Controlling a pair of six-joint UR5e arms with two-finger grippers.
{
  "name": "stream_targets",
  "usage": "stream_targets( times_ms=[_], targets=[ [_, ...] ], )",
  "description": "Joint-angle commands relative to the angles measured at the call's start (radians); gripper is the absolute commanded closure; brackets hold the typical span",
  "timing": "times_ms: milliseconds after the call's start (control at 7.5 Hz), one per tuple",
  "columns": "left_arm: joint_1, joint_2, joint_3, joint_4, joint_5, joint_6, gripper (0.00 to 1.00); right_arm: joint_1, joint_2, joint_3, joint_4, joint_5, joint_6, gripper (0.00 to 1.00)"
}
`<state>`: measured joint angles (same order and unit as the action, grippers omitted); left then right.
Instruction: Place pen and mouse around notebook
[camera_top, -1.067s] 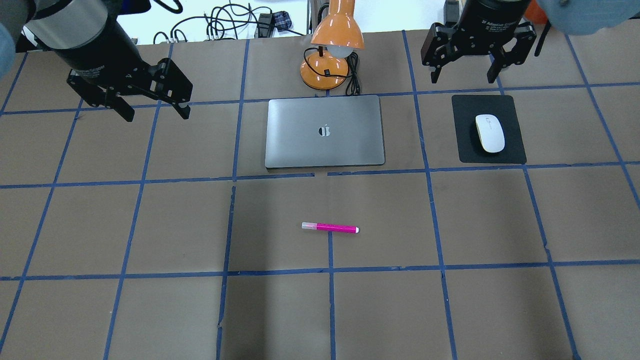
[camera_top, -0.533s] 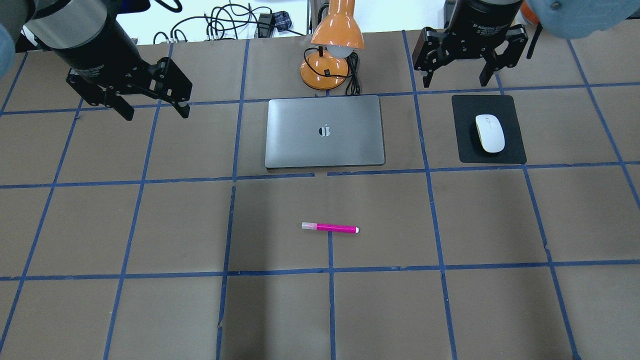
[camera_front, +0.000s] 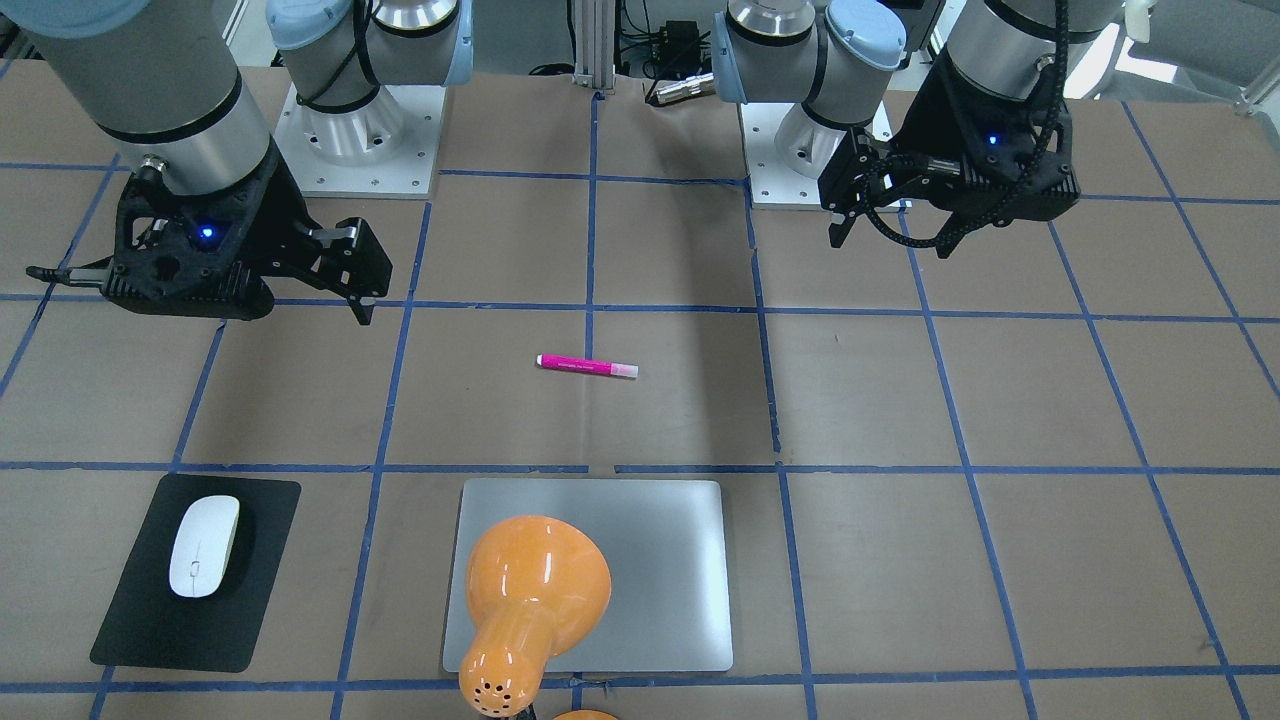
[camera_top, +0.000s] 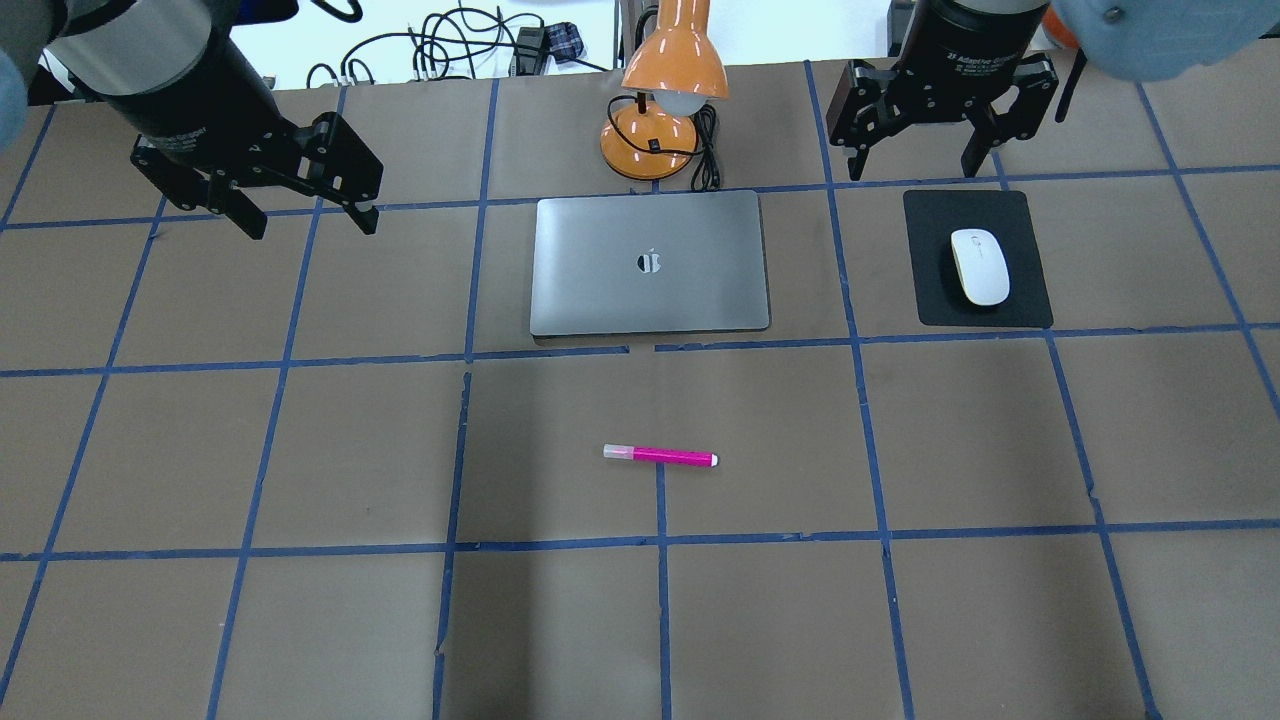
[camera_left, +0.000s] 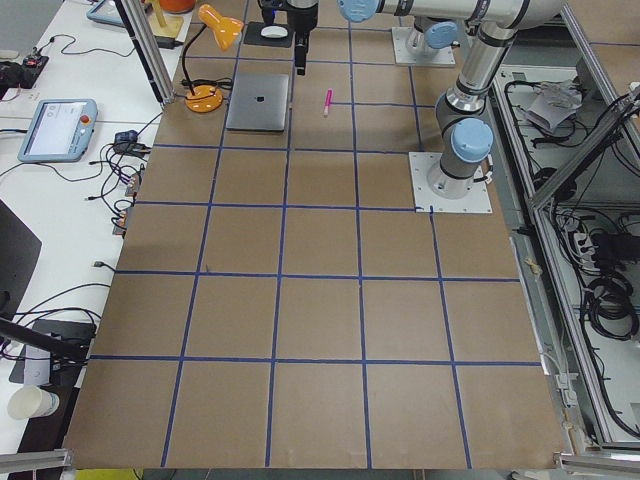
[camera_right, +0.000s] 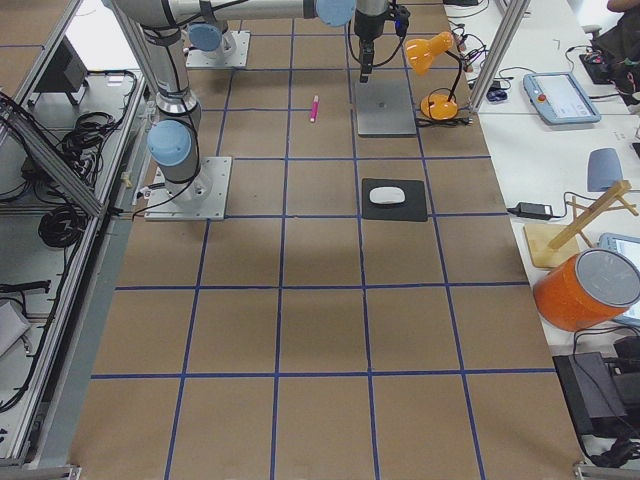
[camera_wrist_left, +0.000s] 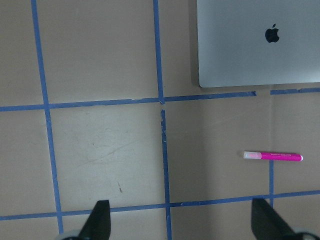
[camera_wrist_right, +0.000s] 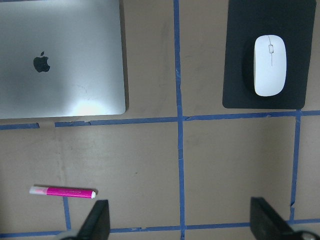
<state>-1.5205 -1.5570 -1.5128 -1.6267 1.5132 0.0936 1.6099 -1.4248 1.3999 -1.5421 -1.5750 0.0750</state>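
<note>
The pink pen (camera_top: 660, 456) lies flat on the brown table, in front of the closed silver notebook (camera_top: 650, 262). The white mouse (camera_top: 979, 266) rests on a black mat (camera_top: 1030, 300) to the notebook's right. My left gripper (camera_top: 310, 225) hangs open in the air, left of the notebook. My right gripper (camera_top: 913, 170) hangs open above the table, just behind the mat. Both are empty. The right wrist view shows the mouse (camera_wrist_right: 270, 65), notebook (camera_wrist_right: 60, 60) and pen (camera_wrist_right: 62, 192) far below. In the left wrist view the pen (camera_wrist_left: 273, 156) lies off to the right.
An orange desk lamp (camera_top: 665, 110) stands right behind the notebook, its cord beside the base. Cables lie past the table's far edge. Blue tape lines divide the brown table into squares.
My right gripper has shifted slightly to the left behind the mat. The left gripper has barely moved. Pen, mouse and notebook lie where they were.
</note>
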Motion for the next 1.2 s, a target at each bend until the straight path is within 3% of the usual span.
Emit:
stream_targets(
  times_ms=[0,1067],
  targets=[
    [0.000,0.000,0.000,0.005,0.001,0.000,0.00,-0.004,0.000,-0.012,0.013,0.004,0.000,0.00],
    [0.006,-0.002,0.003,0.007,-0.001,0.000,0.00,-0.004,0.009,-0.012,0.004,-0.003,-0.007,0.00]
  ],
)
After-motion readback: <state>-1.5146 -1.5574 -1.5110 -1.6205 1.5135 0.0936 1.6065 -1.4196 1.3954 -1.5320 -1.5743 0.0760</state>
